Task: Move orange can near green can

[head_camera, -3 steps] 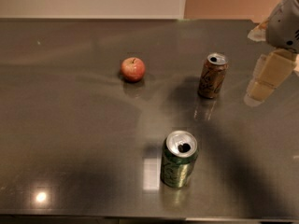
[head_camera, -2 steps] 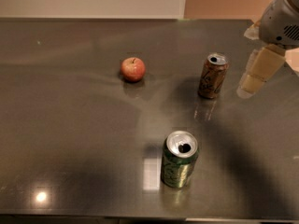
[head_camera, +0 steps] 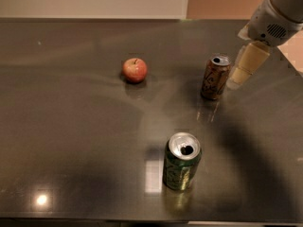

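The orange can (head_camera: pixel 215 77) stands upright on the dark table, right of centre. The green can (head_camera: pixel 182 167) stands upright nearer the front edge, its top opened. My gripper (head_camera: pixel 239 75) comes in from the upper right and hangs just to the right of the orange can, at about its height and very close to it. Only one cream-coloured finger (head_camera: pixel 248 64) shows in full.
A red apple (head_camera: pixel 135 70) lies on the table (head_camera: pixel 71 126) left of the orange can. The table's right edge (head_camera: pixel 289 60) runs close behind the gripper. A wall stands beyond the far edge.
The gripper has moved left and slightly down, from well right of the orange can to right beside it. The cans and the apple have not moved.
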Action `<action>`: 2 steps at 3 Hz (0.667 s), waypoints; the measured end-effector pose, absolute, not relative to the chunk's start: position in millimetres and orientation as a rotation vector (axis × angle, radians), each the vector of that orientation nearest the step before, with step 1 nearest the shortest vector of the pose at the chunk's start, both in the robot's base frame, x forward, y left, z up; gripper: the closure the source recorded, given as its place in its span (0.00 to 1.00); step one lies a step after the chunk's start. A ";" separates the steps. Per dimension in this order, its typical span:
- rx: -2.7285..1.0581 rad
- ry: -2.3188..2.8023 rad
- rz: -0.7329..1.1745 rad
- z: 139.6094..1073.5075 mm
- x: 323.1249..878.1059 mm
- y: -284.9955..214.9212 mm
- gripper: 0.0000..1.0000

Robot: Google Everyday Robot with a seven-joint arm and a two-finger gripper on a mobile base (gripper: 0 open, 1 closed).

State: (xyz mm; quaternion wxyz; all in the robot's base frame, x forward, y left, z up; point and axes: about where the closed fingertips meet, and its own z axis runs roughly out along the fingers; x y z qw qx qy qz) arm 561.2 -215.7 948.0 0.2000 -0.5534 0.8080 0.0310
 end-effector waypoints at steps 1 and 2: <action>-1.523 2.258 0.131 938.1 582.6 -214.9 0.00; -1.506 2.261 0.167 929.6 598.3 -214.5 0.00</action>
